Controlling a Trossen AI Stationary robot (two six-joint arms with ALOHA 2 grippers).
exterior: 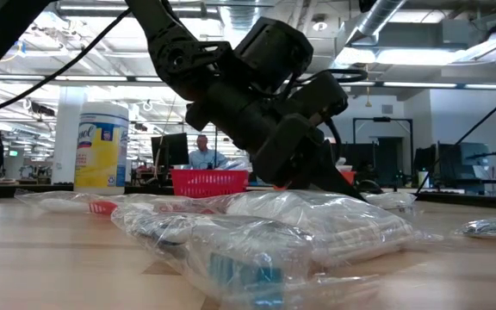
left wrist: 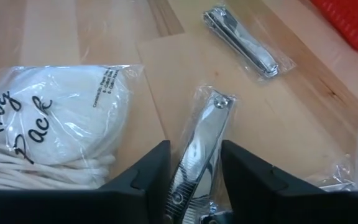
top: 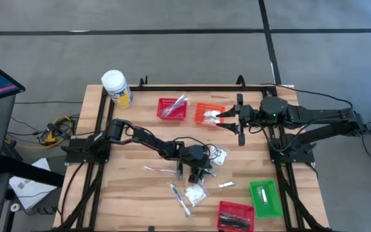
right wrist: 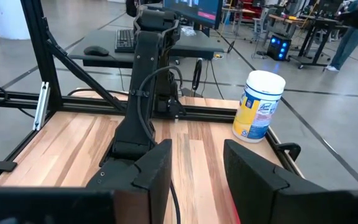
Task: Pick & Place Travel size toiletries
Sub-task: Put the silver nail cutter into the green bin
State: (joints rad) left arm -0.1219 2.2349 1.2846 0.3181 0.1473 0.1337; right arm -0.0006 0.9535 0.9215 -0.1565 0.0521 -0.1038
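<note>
**Left arm closes on a wrapped nail clipper at mid-table**

The left gripper (left wrist: 194,180) sits low over the wooden table (top: 134,187), its two fingers set either side of a silver nail clipper (left wrist: 201,146) sealed in clear film, a little apart from the metal and not visibly pressing it. Just beside it lies a round white vanity pack (left wrist: 48,134) of cotton swabs; a second wrapped clipper (left wrist: 241,40) rests farther along the boards, and more loose packets (top: 195,193) are scattered near the front edge. To do this step well, the fingers likely need to meet the clipper's long sides squarely, low enough to catch metal rather than slack film, and stay off the vanity pack's wrapper. Farther back, the right gripper (top: 227,116) hovers at the orange basket (top: 206,109), which holds a white packet; its own camera shows the fingers apart with nothing between them. Beyond stand a red basket (top: 171,103) with slim wrapped items and the yellow wipes canister (top: 116,88).
</note>
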